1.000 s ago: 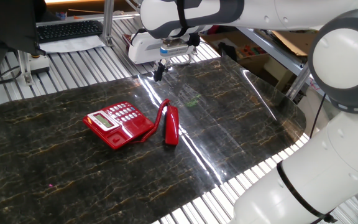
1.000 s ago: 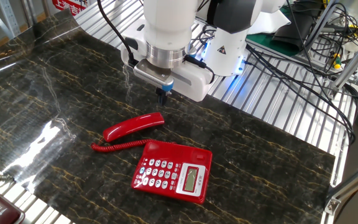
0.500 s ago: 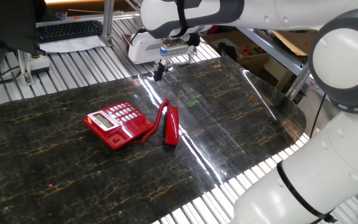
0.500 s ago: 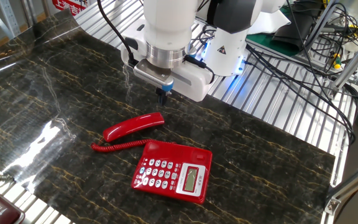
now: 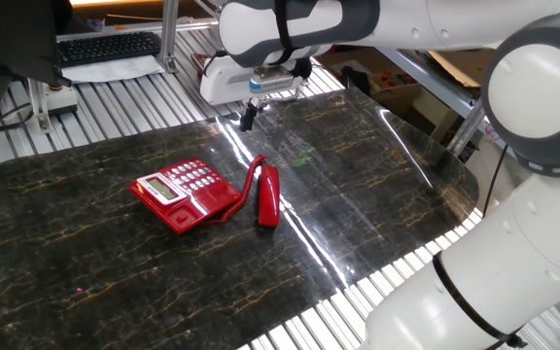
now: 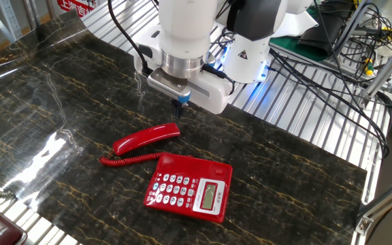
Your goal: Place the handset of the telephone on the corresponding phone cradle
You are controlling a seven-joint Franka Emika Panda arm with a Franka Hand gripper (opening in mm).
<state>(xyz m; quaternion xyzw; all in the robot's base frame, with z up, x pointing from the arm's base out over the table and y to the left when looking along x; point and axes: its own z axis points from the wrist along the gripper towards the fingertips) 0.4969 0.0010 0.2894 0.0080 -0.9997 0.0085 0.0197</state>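
Dark marbled sheeting covers the table (image 5: 377,194), with glare streaks and a loose clear film near the handset (image 5: 268,194). Your gripper (image 6: 178,108) hangs above the sheet, off beyond the handset's far end and touching nothing; its fingers look close together and hold nothing, though they are too small and dark to say for sure whether they are fully closed.

The handset lies flat on the sheet just beside the phone (image 5: 185,192), off its cradle (image 6: 182,162), with the coiled cord (image 6: 124,160) strung between them.

Watch these risks:
- The handset is glossy and rounded, so a pinch off its middle could let it twist or slip out.
- The cord is short, and lifting too far could drag the light phone out of place.
- The handset lies at an angle to the cradle, and you will likely need to turn it or it will sit crooked across the keypad (image 6: 171,188).
- Glare may hide the handset's edge from you.

Red signage at the other view's top edge is too cropped to read, and the key markings are too small.
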